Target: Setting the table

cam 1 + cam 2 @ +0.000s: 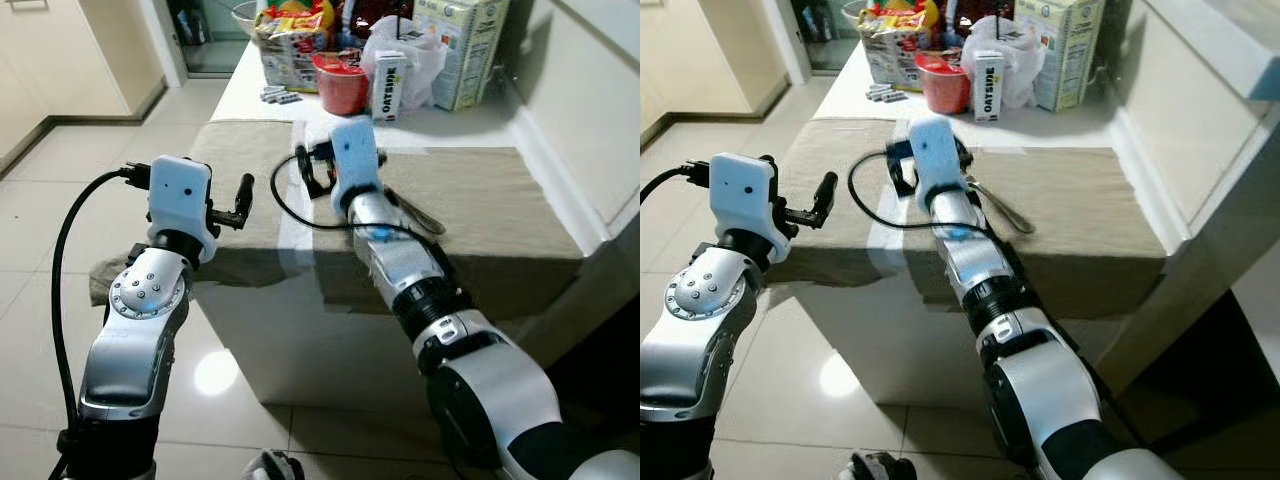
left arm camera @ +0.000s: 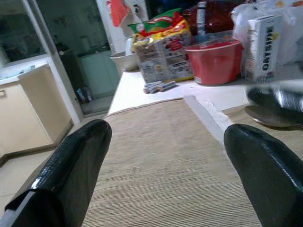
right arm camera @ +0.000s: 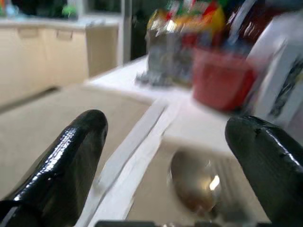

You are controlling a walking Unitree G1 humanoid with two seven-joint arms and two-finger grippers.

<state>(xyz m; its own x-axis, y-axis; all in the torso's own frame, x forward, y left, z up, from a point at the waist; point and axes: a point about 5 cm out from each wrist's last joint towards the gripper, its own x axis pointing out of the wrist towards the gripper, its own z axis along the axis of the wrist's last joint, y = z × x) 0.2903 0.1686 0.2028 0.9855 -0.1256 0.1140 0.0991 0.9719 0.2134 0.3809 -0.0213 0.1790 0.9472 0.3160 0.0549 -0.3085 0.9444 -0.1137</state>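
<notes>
Both arms up over the near edge of the bench (image 1: 250, 80). Left gripper (image 1: 243, 200) over the left placemat (image 1: 245, 190), jaws apart, nothing between them. Right gripper (image 1: 312, 170) further in, above the white gap between the two mats, jaws also apart and empty. Spoon (image 3: 194, 184) lying flat on the right placemat (image 1: 480, 200) just ahead of the right fingers (image 3: 71, 156), bowl toward the gap, handle (image 1: 420, 215) trailing out past the right forearm. Best taken by the handle, not the bowl: flat metal on cloth, so come down low with fingers straddling the thin stem and close slowly, or likely to skid. Beware snagging the weave. Far end crowded: red bowl (image 1: 342, 85), oat milk carton (image 1: 388, 88), plastic bag (image 1: 415, 55), snack packets (image 1: 295, 35). Keep swing short of those.
</notes>
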